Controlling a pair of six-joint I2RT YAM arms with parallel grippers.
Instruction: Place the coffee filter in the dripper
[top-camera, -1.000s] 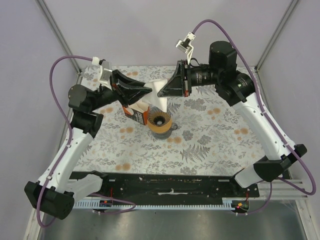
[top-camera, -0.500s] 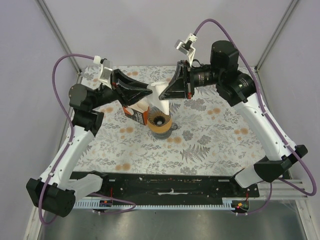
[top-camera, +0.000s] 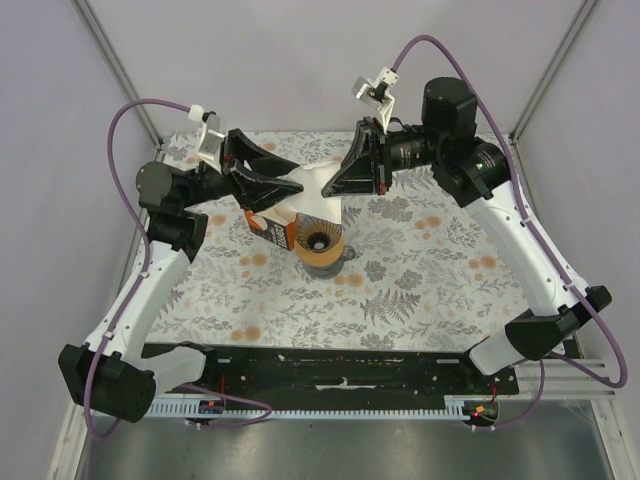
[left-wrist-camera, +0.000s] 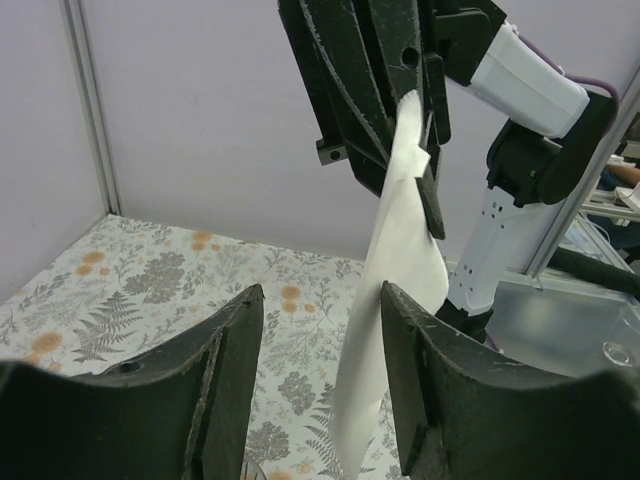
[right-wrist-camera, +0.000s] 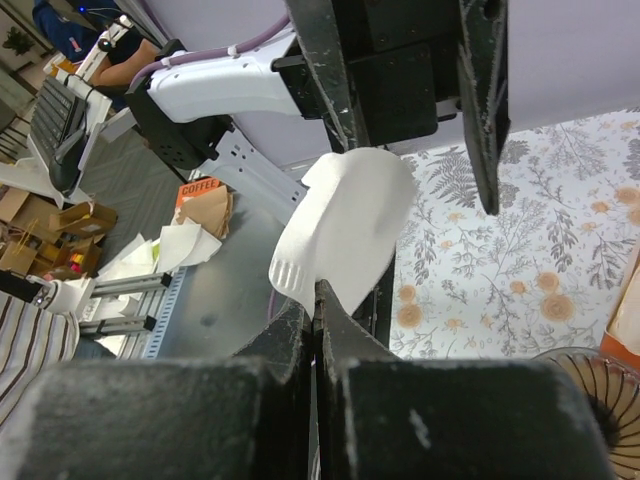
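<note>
The coffee filter (top-camera: 320, 200), a thin white paper cone, hangs in the air above the dripper (top-camera: 320, 243), a grey ribbed cone with a tan collar on the flowered table. My right gripper (top-camera: 327, 187) is shut on the filter's top edge; in the right wrist view the paper (right-wrist-camera: 350, 225) fans out beyond its closed tips (right-wrist-camera: 315, 290). My left gripper (top-camera: 298, 182) is open. In the left wrist view the filter (left-wrist-camera: 395, 290) hangs between its fingers (left-wrist-camera: 320, 300), close to the right-hand one. The dripper's rim shows in the right wrist view (right-wrist-camera: 600, 400).
An orange carton (top-camera: 272, 228) with cream papers stands just left of the dripper, under my left gripper, and also shows in the right wrist view (right-wrist-camera: 625, 320). The flowered tabletop (top-camera: 420, 280) has white walls on three sides. Both arm bases sit at the near edge.
Both grippers have kept their height and the left wrist has tilted up. The filter stays in the right gripper, and the left jaws stay open around it.
</note>
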